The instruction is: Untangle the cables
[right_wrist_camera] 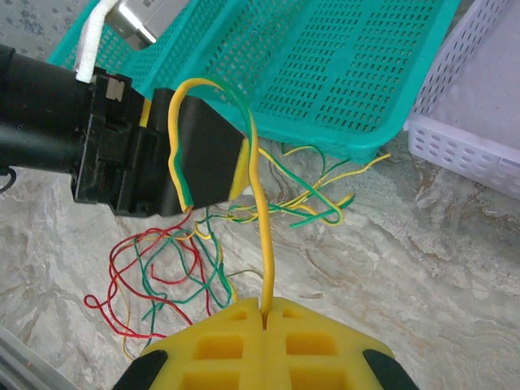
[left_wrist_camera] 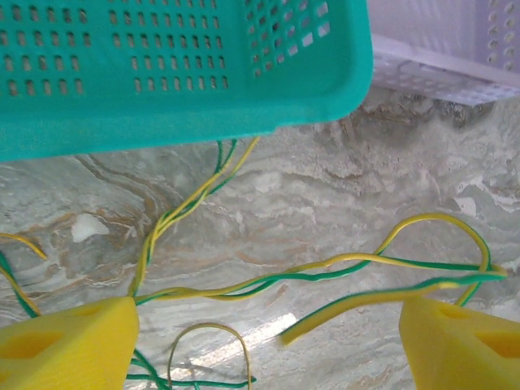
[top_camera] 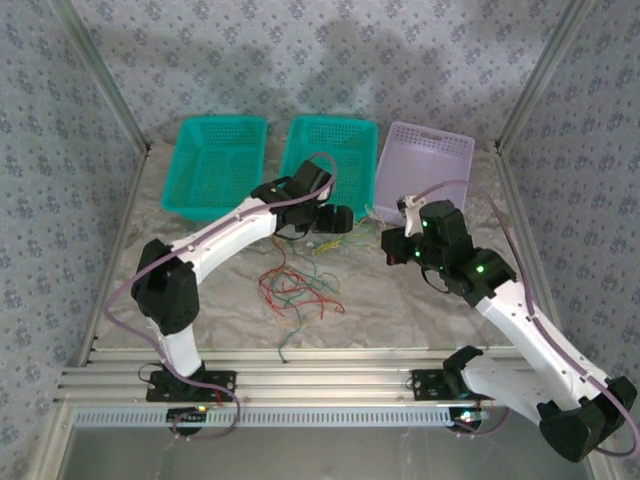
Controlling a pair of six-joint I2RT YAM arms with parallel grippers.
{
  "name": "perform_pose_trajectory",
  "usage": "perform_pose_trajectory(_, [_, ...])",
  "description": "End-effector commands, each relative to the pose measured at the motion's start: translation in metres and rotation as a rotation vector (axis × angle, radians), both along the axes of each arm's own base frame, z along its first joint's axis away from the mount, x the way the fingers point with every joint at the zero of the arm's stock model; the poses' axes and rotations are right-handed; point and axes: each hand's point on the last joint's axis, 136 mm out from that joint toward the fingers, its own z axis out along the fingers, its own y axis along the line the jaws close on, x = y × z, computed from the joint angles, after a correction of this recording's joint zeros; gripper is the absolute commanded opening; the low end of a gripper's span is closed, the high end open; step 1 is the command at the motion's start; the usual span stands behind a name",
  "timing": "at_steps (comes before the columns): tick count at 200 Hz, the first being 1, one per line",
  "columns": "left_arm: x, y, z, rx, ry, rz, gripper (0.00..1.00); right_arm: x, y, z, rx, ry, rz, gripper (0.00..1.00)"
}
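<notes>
The cables (top_camera: 298, 285) lie in a loose tangle of red, green and yellow strands around the middle of the marbled counter (top_camera: 400, 310); a few yellow-and-green strands trail from the heap toward the far edge and run under the near rim of the middle teal basket (top_camera: 330, 150). A second teal basket (top_camera: 215, 165) stands to its left along the far edge; a lavender basket (top_camera: 425, 170) stands to its right, toward the far right corner.

The left claw (top_camera: 345, 220) hovers just in front of the middle teal basket, over the far end of the tangle. In the left wrist view its yellow fingertips (left_wrist_camera: 65, 345) stand wide apart and hold nothing; several yellow-and-green strands lie on the counter between them.

The right claw (right_wrist_camera: 264, 313) is pinched tight on one yellow-and-green cable (right_wrist_camera: 262, 244). This cable rises straight from the closed fingers, arches across the black body of the left claw, and its free end hangs down on the other side; whether it rests on that body or only passes in front of it I cannot tell. Red and green loops lie on the counter below the left claw. From above, the right claw sits just right of the left one, near the lavender basket's near left corner.
</notes>
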Motion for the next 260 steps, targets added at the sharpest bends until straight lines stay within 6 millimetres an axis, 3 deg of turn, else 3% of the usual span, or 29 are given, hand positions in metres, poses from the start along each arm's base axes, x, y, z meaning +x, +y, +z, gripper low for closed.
perform_pose_trajectory(1, [-0.008,-0.011,0.006,-0.02,0.001,-0.031,0.84,0.001,0.005,0.004,-0.022,-0.025,0.024,0.0])
perform_pose_trajectory(50, [0.0,-0.013,0.032,-0.121,-0.065,0.044,0.85,-0.001,0.01,0.002,-0.034,-0.027,0.04,0.0])
perform_pose_trajectory(92, [-0.001,-0.016,0.023,-0.107,-0.033,0.035,0.77,-0.004,0.013,0.004,-0.032,-0.031,0.05,0.0])
perform_pose_trajectory(174, [-0.002,-0.019,0.02,-0.129,-0.02,0.042,0.36,-0.006,0.014,0.003,-0.044,-0.04,0.053,0.0])
perform_pose_trajectory(224, [-0.004,-0.017,0.018,-0.123,-0.014,0.042,0.25,-0.007,0.013,0.003,-0.044,-0.042,0.048,0.0])
perform_pose_trajectory(260, [-0.002,-0.014,0.019,-0.114,-0.02,0.051,0.02,-0.007,0.011,0.004,-0.047,-0.042,0.041,0.0])
